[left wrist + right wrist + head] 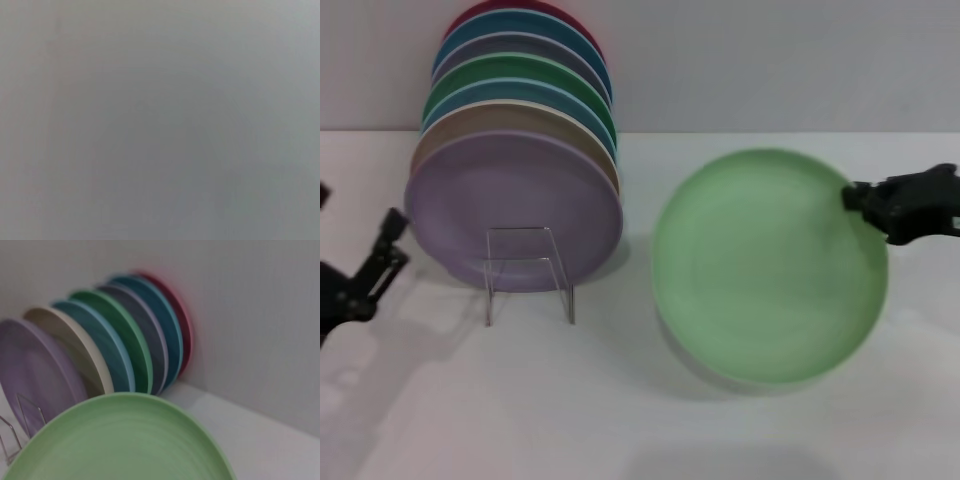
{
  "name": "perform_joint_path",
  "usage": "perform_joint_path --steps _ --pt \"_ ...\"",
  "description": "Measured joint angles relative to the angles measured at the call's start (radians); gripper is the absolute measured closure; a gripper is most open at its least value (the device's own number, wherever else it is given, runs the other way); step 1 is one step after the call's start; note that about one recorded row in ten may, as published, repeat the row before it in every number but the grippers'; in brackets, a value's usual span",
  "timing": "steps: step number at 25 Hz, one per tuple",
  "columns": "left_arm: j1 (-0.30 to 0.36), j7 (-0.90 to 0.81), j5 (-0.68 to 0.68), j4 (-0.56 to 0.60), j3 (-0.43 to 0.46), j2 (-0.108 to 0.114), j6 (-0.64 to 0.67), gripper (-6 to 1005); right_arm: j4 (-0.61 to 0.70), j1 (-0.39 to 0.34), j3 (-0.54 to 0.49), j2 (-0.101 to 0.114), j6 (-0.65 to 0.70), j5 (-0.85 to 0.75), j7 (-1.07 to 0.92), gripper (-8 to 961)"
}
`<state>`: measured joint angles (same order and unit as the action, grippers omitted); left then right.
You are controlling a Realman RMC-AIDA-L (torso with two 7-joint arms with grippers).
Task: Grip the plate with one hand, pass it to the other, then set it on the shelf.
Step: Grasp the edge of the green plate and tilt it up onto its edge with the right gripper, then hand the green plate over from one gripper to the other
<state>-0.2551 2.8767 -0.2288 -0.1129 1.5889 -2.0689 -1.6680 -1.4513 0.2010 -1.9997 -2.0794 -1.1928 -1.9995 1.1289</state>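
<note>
Mint-green plate (770,265), pinched at its far rim by the right gripper (868,200), hangs tilted above the table for handover; the left gripper (375,268) moves spread beside the wire shelf (528,272).

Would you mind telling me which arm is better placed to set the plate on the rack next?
Probably the left. The right gripper holds the plate at its rim, lifted off the table and away from the rack. The left gripper is free beside the rack, so a handover suits it.
</note>
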Motion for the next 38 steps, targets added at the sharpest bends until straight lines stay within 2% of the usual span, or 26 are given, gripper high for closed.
perform_joint_path --steps 4,6,10,11,13,16,19,23,26,30,33,35,38 --pt "0.015 -0.055 0.0 -0.131 -0.046 0.005 0.135 202 0.067 -0.048 -0.047 0.0 -0.001 0.151 0.176 935" --pt "0.056 -0.058 0.0 -0.257 -0.054 0.004 0.26 202 0.092 -0.053 -0.081 0.0 -0.008 0.168 0.2 935" --pt "0.204 -0.008 -0.016 -0.699 -0.132 0.002 0.664 202 0.104 -0.063 -0.088 -0.002 -0.006 0.168 0.229 935" --pt "0.224 0.0 -0.026 -0.769 -0.145 0.002 0.725 202 0.11 -0.065 -0.089 -0.002 -0.004 0.168 0.238 935" --pt "0.268 -0.016 -0.093 -0.963 -0.172 0.005 0.888 202 0.126 -0.064 -0.095 -0.002 -0.003 0.17 0.254 935" --pt "0.298 -0.139 -0.225 -1.128 -0.182 0.014 0.966 203 0.145 -0.06 -0.114 -0.002 0.002 0.176 0.285 935" --pt "0.311 -0.223 -0.353 -1.251 -0.185 0.008 1.052 203 0.155 -0.056 -0.122 -0.003 0.011 0.179 0.296 935" --pt "0.287 -0.213 -0.36 -1.325 -0.201 -0.006 1.176 203 0.161 -0.049 -0.123 -0.003 0.012 0.18 0.301 935" --pt "0.266 -0.212 -0.333 -1.337 -0.201 -0.003 1.192 203 0.163 -0.048 -0.123 -0.003 0.012 0.181 0.302 935" --pt "0.244 -0.233 -0.358 -1.421 -0.249 0.008 1.303 203 0.161 -0.051 -0.126 -0.003 0.012 0.181 0.302 934" --pt "0.225 -0.307 -0.401 -1.484 -0.311 0.034 1.415 203 0.157 -0.054 -0.129 -0.002 0.024 0.182 0.302 934" --pt "0.205 -0.417 -0.432 -1.517 -0.345 0.072 1.462 203 0.155 -0.052 -0.129 -0.002 0.031 0.187 0.307 934" --pt "0.175 -0.574 -0.44 -1.53 -0.36 0.117 1.471 203 0.156 -0.048 -0.127 -0.002 0.036 0.205 0.324 934"
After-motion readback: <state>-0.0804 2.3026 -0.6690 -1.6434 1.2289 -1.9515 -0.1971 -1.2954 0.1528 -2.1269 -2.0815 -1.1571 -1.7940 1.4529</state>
